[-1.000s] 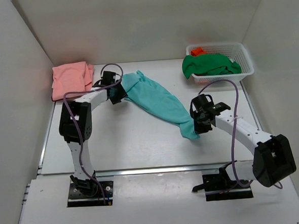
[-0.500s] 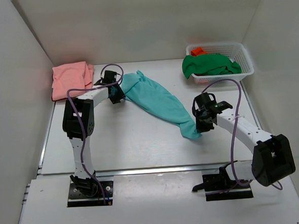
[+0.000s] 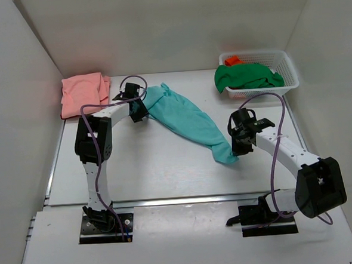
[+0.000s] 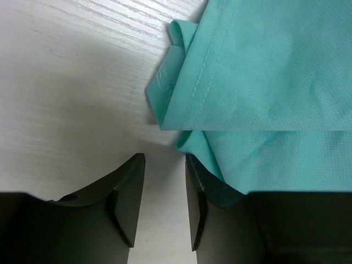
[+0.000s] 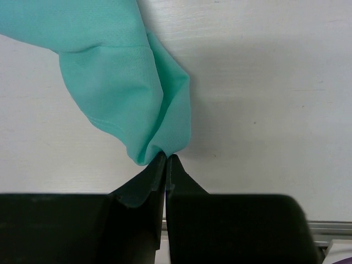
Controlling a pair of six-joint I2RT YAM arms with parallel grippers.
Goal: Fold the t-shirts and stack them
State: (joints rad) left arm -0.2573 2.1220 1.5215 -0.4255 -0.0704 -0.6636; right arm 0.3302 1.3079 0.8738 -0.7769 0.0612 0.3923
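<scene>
A teal t-shirt (image 3: 184, 121) lies stretched into a long diagonal bundle across the table's middle. My left gripper (image 3: 140, 110) sits at its upper left end, open, with bare table between the fingers (image 4: 164, 159). The teal t-shirt's hem (image 4: 264, 82) lies beside and over the outside of the right finger. My right gripper (image 3: 237, 147) is shut on the lower right tip of the teal t-shirt (image 5: 110, 66), its jaws pinched together (image 5: 166, 158). A salmon pink t-shirt (image 3: 84, 93) lies folded at the back left. A dark green t-shirt (image 3: 244, 76) is heaped in the basket.
A white mesh basket (image 3: 290, 67) stands at the back right, with something orange (image 3: 233, 60) in its far corner. White walls enclose the table on three sides. A metal rail (image 3: 168, 200) runs along the near edge.
The left gripper's jaws have narrowed a little beside the teal hem. The right gripper has drifted slightly to the right, still pinching the tip.
</scene>
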